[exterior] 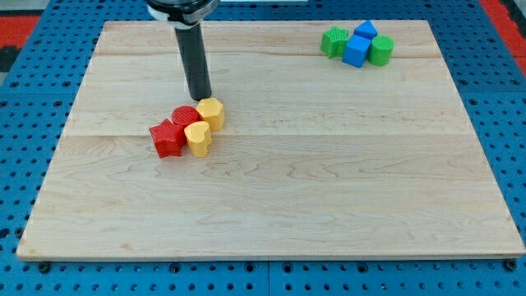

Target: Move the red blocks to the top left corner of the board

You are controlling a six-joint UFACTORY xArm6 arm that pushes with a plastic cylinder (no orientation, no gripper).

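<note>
Camera view: two red blocks sit left of the table's centre, well short of the top left corner. The red star block [168, 138] and red round block [185, 117] touch each other, and two yellow blocks are packed against them: a yellow heart block [198, 137] at the bottom right, a yellow hexagon block [211, 112] at the right. No gripper on this rig, so nothing is held. My tip [200, 97] sits just above the cluster, close to the red round block and yellow hexagon block. Likely there to split yellow from red, my guess. Blocks look like ridged printed plastic; the table [329, 181] is pale wood planks. Near the top right corner: two green blocks [334, 41] [381, 50] and two blue blocks [357, 50] [366, 30], bunched.
</note>
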